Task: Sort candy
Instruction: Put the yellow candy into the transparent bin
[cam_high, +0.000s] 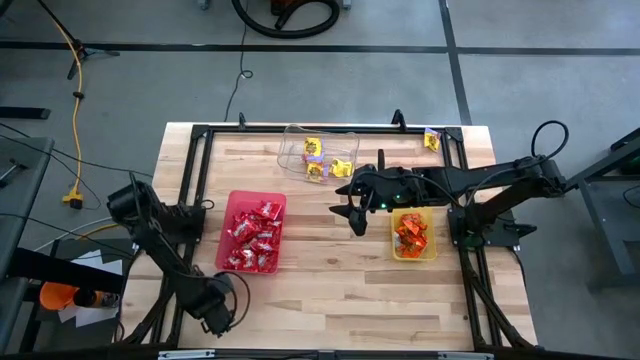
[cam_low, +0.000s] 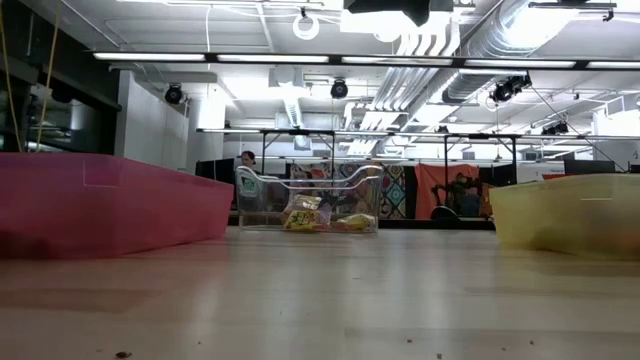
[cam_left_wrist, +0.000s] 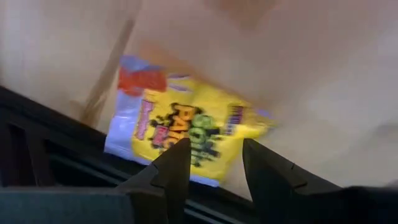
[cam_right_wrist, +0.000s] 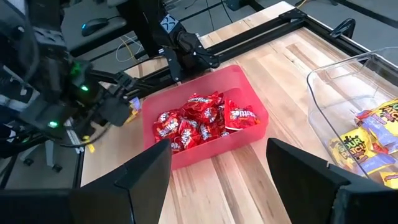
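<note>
Red candy fills the red tray. Orange candy lies in the yellow tray. Yellow candy lies in the clear tray. One yellow packet lies on the wood beside the black table frame, just ahead of my left gripper, which is open at the table's near left corner. That packet also shows in the right wrist view. My right gripper is open and empty above the table between the trays. My left gripper's fingertips stand over the near edge of the yellow packet, which lies flat on the table. I cannot tell whether they touch it.
Another yellow packet lies on the table's far right corner by the black frame. In the low view the red tray, clear tray and yellow tray stand across the table, with bare wood in front.
</note>
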